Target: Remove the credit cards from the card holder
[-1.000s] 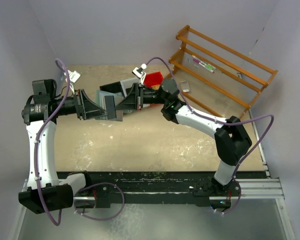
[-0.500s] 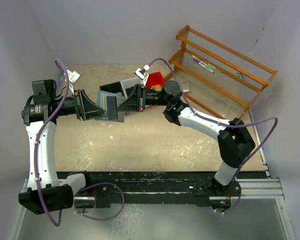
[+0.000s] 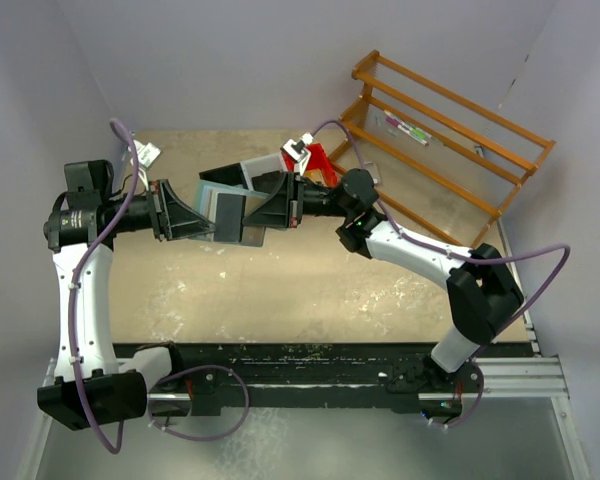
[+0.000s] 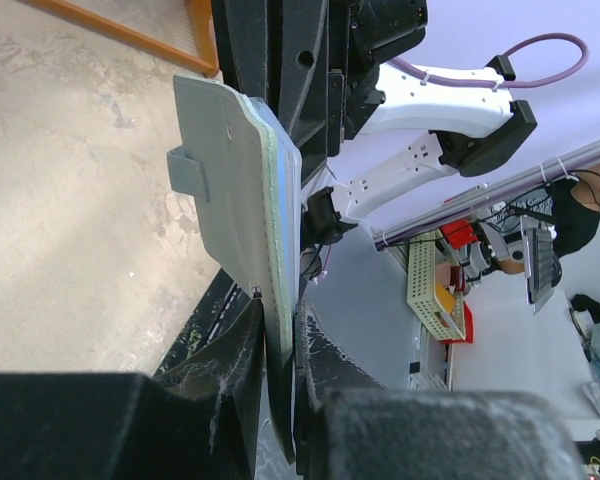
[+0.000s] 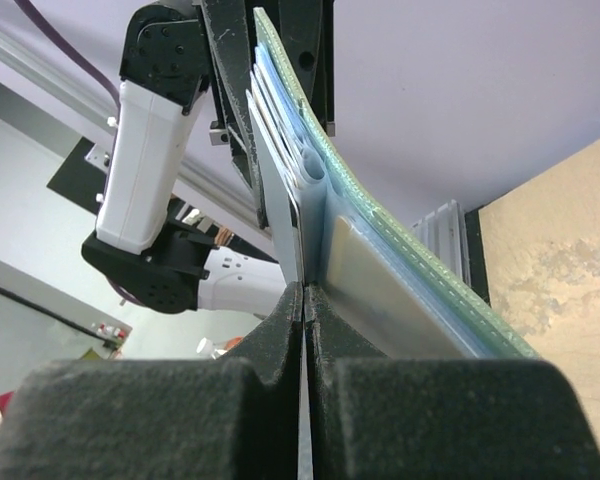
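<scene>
Clamping the floppy card holder [image 4: 230, 190] by its cover, your left tool [image 4: 280, 320] steadies it; your right tool [image 5: 305, 298] pinches one thin, probably slick inner leaf [image 5: 280, 200].

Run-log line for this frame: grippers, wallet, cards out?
left gripper: shut on wallet edge | right gripper: shut on thin sheet in wallet, card or page unclear | wallet: aloft | extracted: none seen

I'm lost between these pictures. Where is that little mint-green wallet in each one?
Top external: wallet, mid-air, just left of centre.
Left wrist: wallet upright at centre, edge-on, snap tab facing left.
Right wrist: wallet at centre, pages fanned, slanting up-left.
Shared landmark: sandy table, left in the left wrist view, far right in the right wrist view.
</scene>
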Controlling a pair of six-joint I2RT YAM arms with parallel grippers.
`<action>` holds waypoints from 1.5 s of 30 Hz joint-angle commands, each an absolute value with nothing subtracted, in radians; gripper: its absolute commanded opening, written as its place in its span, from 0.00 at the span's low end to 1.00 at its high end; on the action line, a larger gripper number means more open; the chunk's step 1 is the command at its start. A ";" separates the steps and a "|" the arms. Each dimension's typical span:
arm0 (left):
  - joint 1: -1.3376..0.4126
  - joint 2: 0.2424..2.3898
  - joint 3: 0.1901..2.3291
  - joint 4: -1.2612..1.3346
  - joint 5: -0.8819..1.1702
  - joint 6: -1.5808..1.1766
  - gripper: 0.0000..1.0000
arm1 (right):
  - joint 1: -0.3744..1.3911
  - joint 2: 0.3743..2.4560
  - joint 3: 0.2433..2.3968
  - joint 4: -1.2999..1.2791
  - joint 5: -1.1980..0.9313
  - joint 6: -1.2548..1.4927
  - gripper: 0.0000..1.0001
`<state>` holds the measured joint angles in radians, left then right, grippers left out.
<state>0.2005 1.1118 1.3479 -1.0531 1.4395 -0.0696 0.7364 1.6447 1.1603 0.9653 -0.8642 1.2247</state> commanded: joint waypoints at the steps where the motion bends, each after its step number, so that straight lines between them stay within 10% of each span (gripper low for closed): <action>1: 0.196 1.082 1.384 -1.000 1.510 -0.096 0.01 | 0.735 1.629 1.166 1.055 -0.885 1.257 0.02; 9: 0.196 1.078 1.376 -0.996 1.494 -0.102 0.00 | 0.738 1.642 1.182 1.089 -0.840 1.284 0.33; 23: 0.196 1.087 1.366 -0.991 1.474 -0.101 0.00 | 0.753 1.672 1.206 1.057 -0.830 1.295 0.00; 45: 0.197 1.089 1.380 -0.973 1.473 -0.123 0.00 | 0.700 1.598 1.066 1.227 -0.905 1.364 0.00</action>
